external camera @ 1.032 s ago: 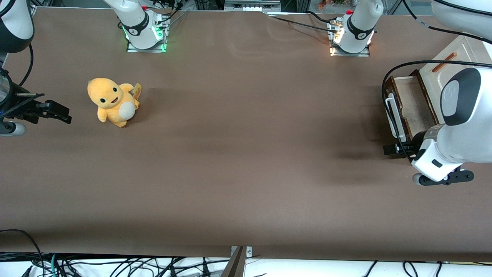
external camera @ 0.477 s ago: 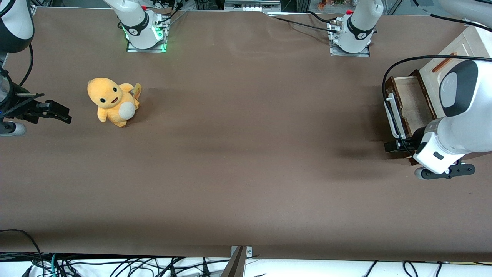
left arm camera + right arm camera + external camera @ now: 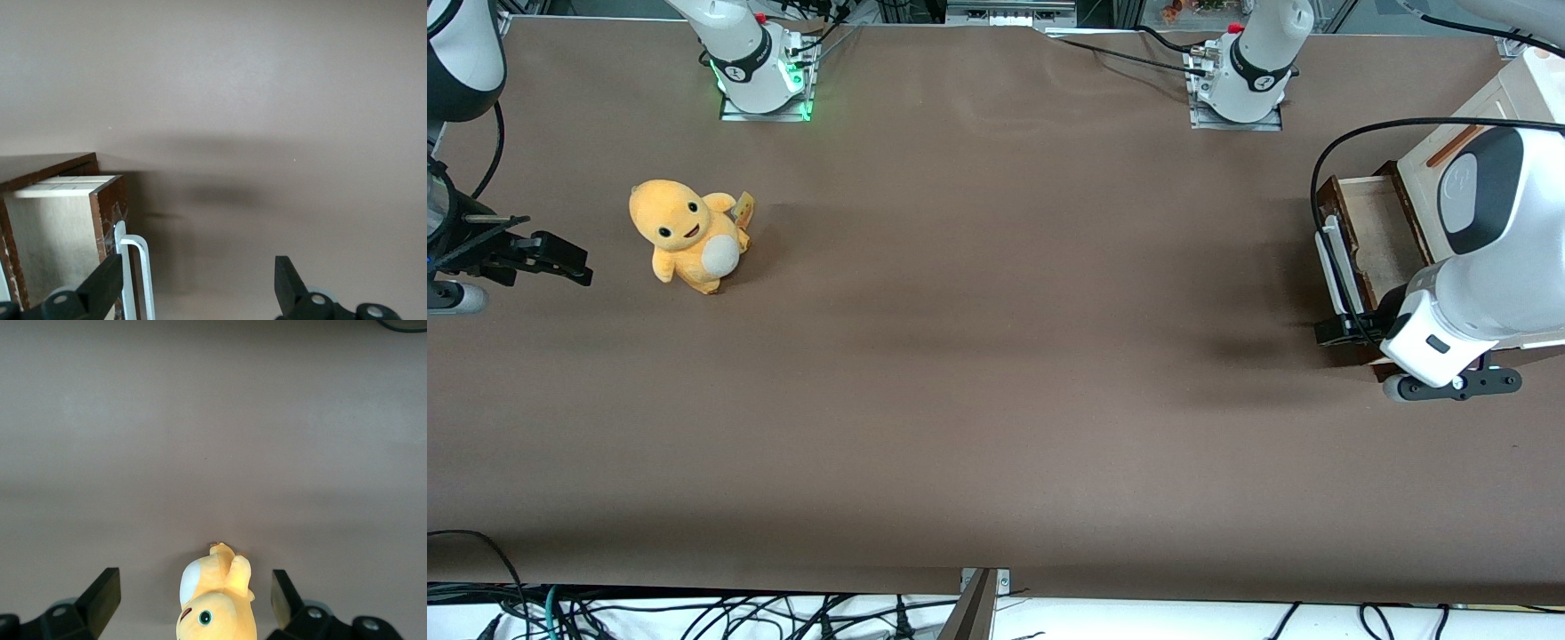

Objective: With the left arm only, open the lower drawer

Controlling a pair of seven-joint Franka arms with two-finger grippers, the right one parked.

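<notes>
Drawer [image 3: 1374, 244], the lower one, sits pulled out at the working arm's end. Gripper [image 3: 1334, 331] hovers by its white handle [image 3: 137, 273]; only the wrist view shows jaws spread, gripping nothing.

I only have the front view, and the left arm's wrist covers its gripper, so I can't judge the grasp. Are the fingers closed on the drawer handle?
Observer: No. The left wrist view shows the gripper open, its fingers wide apart and clamping nothing.
Operator: Where is the handle, then?
Observer: The bent end of the white handle on the lower drawer lies close beside one finger. The other finger hangs over the table.
</notes>
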